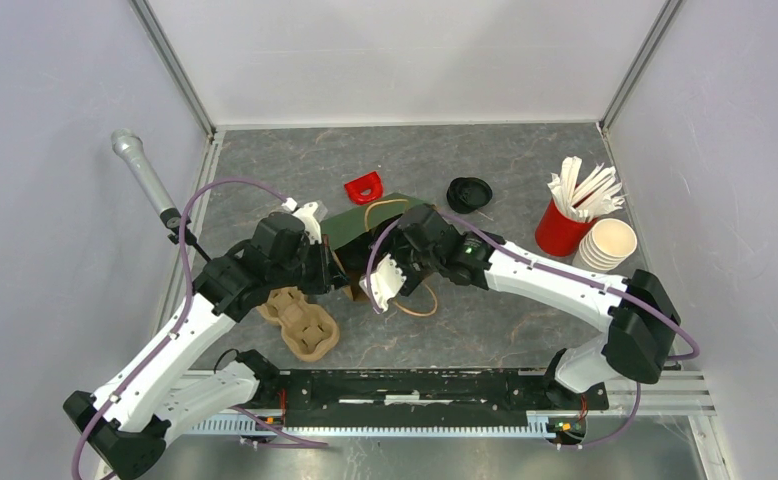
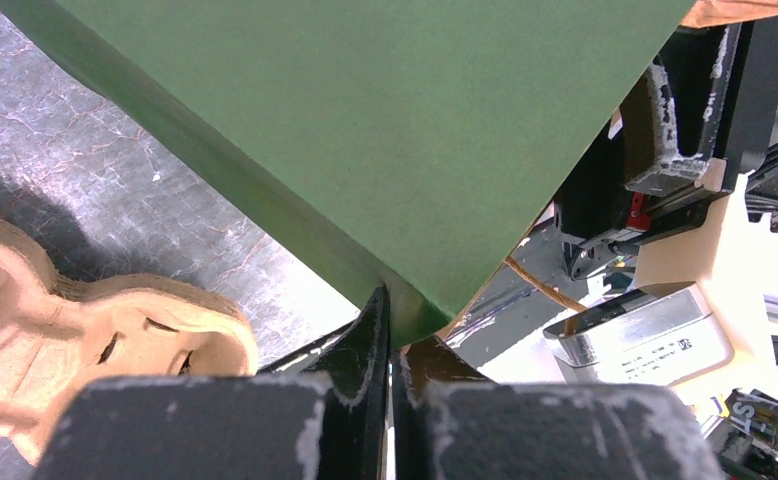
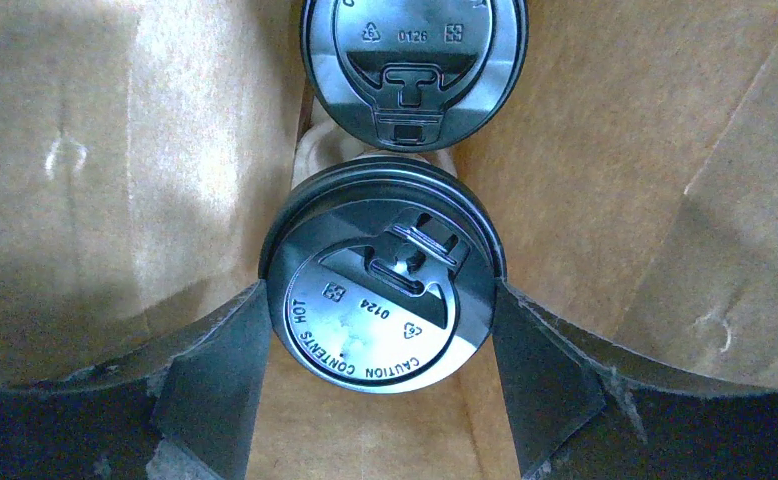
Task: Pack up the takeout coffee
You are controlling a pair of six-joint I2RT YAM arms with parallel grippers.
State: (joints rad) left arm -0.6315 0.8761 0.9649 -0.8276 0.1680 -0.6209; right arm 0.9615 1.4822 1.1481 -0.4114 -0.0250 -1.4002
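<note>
**Gripping a lidded coffee inside the green bag**

White panel walls (image 1: 395,50) are boxing in a grey, marble-veined table (image 1: 525,170), flat and matte. Near its middle a green paper bag (image 1: 360,222) is showing a smooth outer face and a creased brown kraft inside. A moulded tan pulp carrier (image 1: 300,325), rough and lobed, is sitting on the table just beside the bag. My left claw (image 2: 390,310) is pinching the bag's rim, jaws pressed together on the paper. My right claw (image 3: 380,300) is reaching into the bag. Its black fingers (image 3: 215,380) are pressing on both sides of the nearer takeout coffee (image 3: 375,330), gripping it at its round, glossy black lid. A second takeout coffee (image 3: 413,60) is sitting just beyond it, also inside the bag. At the far right a red cup (image 1: 562,230) of white sticks is standing just beside a stack of cream cups (image 1: 610,245), and a loose black lid (image 1: 468,193) is lying near them.
</note>
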